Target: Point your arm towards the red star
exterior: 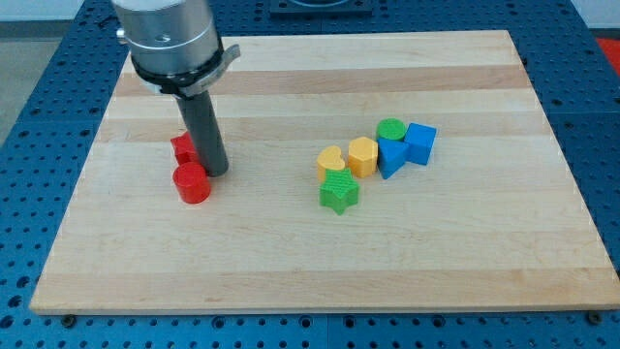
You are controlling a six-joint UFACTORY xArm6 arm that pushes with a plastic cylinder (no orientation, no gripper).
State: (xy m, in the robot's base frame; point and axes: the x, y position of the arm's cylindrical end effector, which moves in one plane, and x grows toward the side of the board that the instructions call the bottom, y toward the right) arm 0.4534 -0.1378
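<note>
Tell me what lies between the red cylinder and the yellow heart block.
The tip of my dark rod: in the camera view, it and bare wooden board separate the red cylinder from the yellow heart block.

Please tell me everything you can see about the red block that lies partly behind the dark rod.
The red block sits on the view's left of the wooden board, partly hidden behind the dark rod, so its shape is unclear; it may be the star. It looks like matte plastic, lying flat. My tip rests just to its right, seemingly touching it. The red cylinder stands right below it, very close or touching.
</note>
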